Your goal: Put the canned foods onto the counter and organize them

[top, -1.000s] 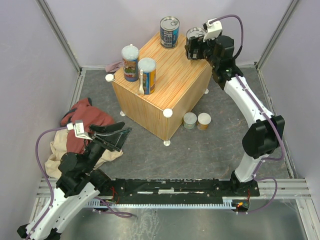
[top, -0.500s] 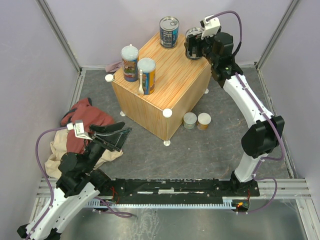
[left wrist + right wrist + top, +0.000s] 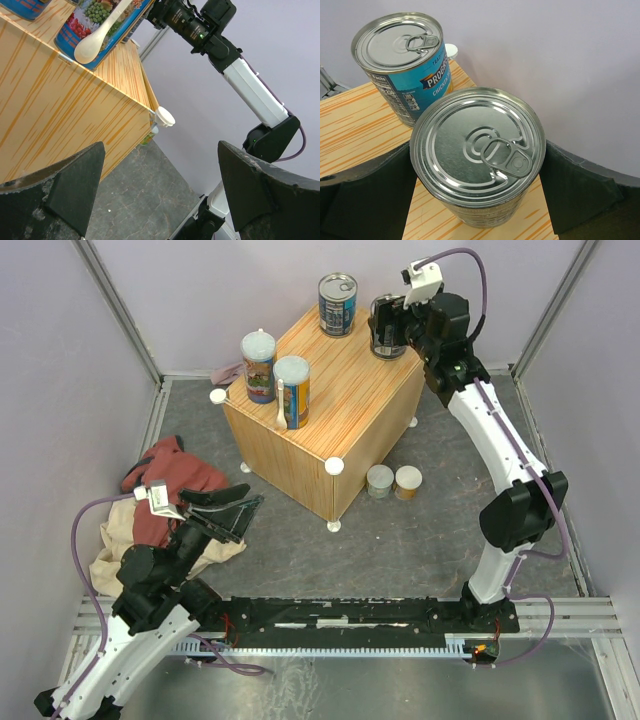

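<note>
Right gripper (image 3: 476,202), jaws spread wide, straddles a ring-pull can (image 3: 477,150) standing between its fingers on the counter (image 3: 355,130). A blue-labelled can (image 3: 402,65) stands just beyond. The can looks rigid, fairly heavy and smooth-sided, so it is best squeezed squarely at mid-body.

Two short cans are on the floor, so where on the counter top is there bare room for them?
Bare: the middle and near corner of the counter, bordered by the two tall cans on the left and the far ring-pull can. Crowded: the right corner, where the right gripper has its open jaws either side of the second ring-pull can.
</note>
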Controlling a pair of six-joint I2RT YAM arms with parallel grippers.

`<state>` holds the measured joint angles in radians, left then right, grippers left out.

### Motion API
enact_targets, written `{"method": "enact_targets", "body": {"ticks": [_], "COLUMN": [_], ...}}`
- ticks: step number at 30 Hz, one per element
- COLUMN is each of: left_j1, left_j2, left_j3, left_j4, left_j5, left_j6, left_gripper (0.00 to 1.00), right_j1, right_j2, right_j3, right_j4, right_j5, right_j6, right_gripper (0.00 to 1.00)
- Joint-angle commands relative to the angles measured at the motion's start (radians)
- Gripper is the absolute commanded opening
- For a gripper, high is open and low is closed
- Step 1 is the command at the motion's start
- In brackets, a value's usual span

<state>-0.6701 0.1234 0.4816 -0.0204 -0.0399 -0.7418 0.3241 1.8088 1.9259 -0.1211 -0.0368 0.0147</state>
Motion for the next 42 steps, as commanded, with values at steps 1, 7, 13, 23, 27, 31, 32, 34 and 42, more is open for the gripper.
{"method": "enact_targets", "body": {"ticks": [1, 7, 13, 23, 27, 31, 32, 34, 42], "left_j1": [-0.003, -0.003, -0.004, -0.003, -0.004, -0.003, -0.003, -0.003, -0.003], "left_j2": [-0.002, -0.012, -0.015, -0.021, -0.021, -0.021, -0.022, -0.023, -0.027], "left_j3": [0.024, 0.02, 0.02, 0.015, 0.014, 0.013, 0.014, 0.015, 0.027], "left_j4": [0.02, 0.02, 0.016, 0.016, 0.016, 0.016, 0.015, 0.014, 0.003], "left_j5": [0.026, 0.027, 0.026, 0.023, 0.021, 0.02, 0.021, 0.021, 0.024], "left_j6": [-0.031, -0.039, -0.042, -0.05, -0.049, -0.05, -0.05, -0.05, -0.044], "left_gripper": [1.0, 1.0, 1.0, 1.0, 1.0, 1.0, 1.0, 1.0, 1.0], "right_j1": [-0.005, -0.005, -0.005, -0.006, -0.005, -0.005, -0.005, -0.005, -0.005], "right_j2": [-0.003, -0.006, -0.002, 0.017, 0.021, 0.021, 0.017, 0.005, -0.093], "right_j3": [0.107, 0.119, 0.152, 0.221, 0.244, 0.268, 0.268, 0.263, 0.173], "right_j4": [0.037, 0.02, 0.006, -0.034, -0.041, -0.055, -0.057, -0.058, -0.053], "right_j5": [-0.004, -0.008, -0.006, -0.005, -0.003, -0.002, 0.001, 0.006, 0.01], "right_j6": [0.005, 0.005, 0.001, -0.008, -0.008, -0.01, -0.009, -0.008, 0.03], "right_gripper": [1.0, 1.0, 1.0, 1.0, 1.0, 1.0, 1.0, 1.0, 1.0]}}
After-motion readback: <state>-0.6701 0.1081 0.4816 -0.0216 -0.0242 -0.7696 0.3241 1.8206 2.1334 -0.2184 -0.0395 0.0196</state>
